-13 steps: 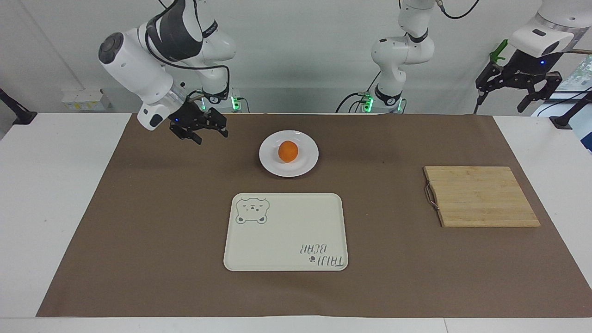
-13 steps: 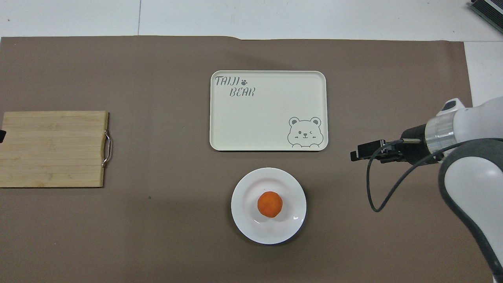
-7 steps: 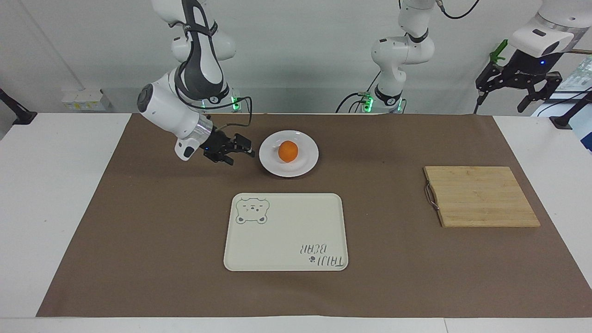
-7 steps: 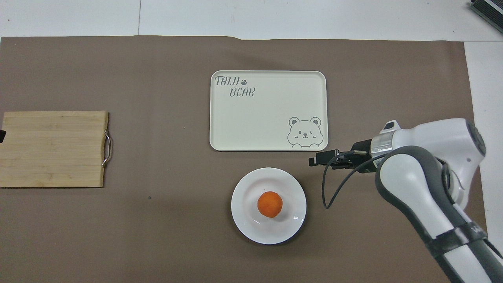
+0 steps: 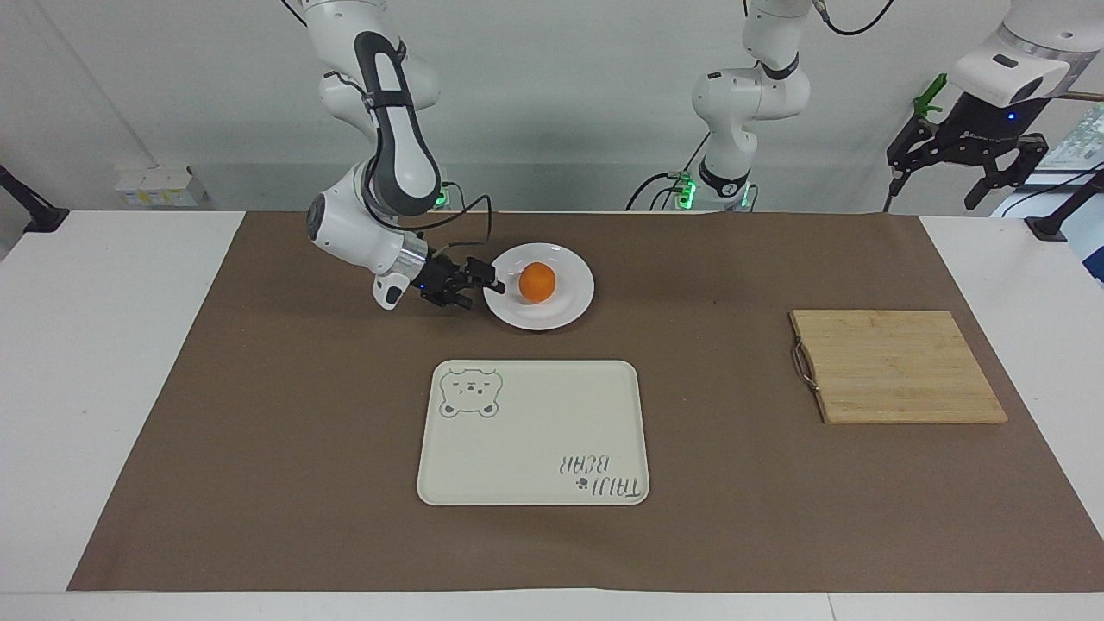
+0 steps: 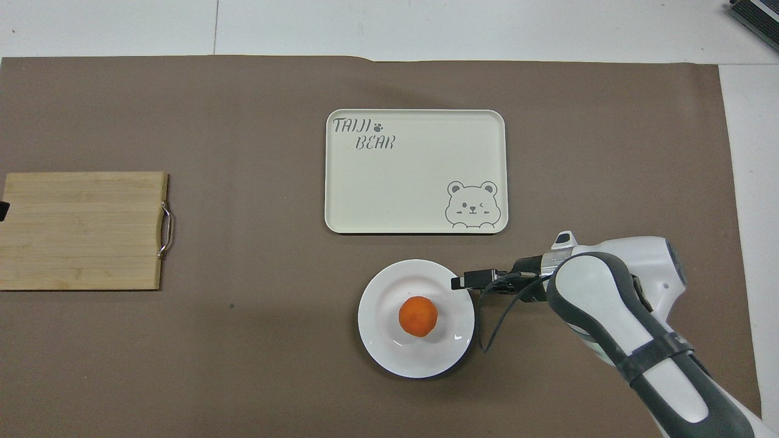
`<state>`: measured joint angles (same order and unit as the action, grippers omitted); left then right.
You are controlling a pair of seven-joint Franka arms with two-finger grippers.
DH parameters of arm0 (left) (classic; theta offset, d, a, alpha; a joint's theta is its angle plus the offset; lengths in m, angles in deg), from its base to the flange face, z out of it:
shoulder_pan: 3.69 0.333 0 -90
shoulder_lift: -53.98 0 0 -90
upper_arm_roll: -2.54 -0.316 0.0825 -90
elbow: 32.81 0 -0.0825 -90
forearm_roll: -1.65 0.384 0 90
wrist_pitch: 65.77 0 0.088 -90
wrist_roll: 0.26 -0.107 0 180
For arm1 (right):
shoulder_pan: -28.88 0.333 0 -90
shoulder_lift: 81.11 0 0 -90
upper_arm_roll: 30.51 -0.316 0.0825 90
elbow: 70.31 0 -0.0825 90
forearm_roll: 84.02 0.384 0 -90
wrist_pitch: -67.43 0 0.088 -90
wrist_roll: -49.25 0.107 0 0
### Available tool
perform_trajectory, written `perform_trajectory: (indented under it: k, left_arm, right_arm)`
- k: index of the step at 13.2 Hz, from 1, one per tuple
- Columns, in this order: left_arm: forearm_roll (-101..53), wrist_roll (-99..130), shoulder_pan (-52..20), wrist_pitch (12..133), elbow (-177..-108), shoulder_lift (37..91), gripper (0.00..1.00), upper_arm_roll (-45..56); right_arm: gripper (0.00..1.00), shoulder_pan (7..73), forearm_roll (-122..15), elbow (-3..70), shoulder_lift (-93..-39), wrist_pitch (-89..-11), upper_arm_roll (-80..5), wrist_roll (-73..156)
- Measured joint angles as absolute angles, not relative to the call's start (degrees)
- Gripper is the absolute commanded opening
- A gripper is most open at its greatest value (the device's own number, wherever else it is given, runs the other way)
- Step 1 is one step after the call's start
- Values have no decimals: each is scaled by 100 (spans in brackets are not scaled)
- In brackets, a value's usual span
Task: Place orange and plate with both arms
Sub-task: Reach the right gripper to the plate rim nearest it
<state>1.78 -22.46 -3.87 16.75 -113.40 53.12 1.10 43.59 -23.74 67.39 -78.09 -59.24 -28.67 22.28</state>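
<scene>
The orange (image 5: pixel 537 282) lies in the middle of the white plate (image 5: pixel 561 306), which rests on the brown mat near the robots. In the overhead view the orange (image 6: pixel 418 316) and the plate (image 6: pixel 389 347) show the same way. My right gripper (image 5: pixel 490 280) is low at the plate's rim on the side toward the right arm's end, its fingers open and pointing at the plate; it also shows in the overhead view (image 6: pixel 459 283). My left gripper (image 5: pixel 933 191) waits open and empty, raised over the left arm's end of the table.
A cream tray with a bear drawing (image 5: pixel 535 431) lies farther from the robots than the plate, also in the overhead view (image 6: pixel 414 170). A wooden cutting board (image 5: pixel 897 366) with a metal handle lies toward the left arm's end, also seen from overhead (image 6: pixel 82 231).
My right gripper has swept down and across from the right arm's end of the mat to the plate's rim. The left arm, plate and orange have not moved.
</scene>
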Motion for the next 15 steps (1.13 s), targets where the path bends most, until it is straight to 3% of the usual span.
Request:
perform_trajectory:
  k: [14, 15]
  left_arm:
    - [178, -2246, -387, 1673, -11340, 5312, 100, 110]
    - [178, -2246, -387, 1673, -11340, 5312, 100, 110]
  right_arm:
    - [100, 4496, -2014, 7279, -7920, -5703, -2870, 2174]
    - [87, 4496, -2014, 7315, -7942, -5681, -2870, 2174]
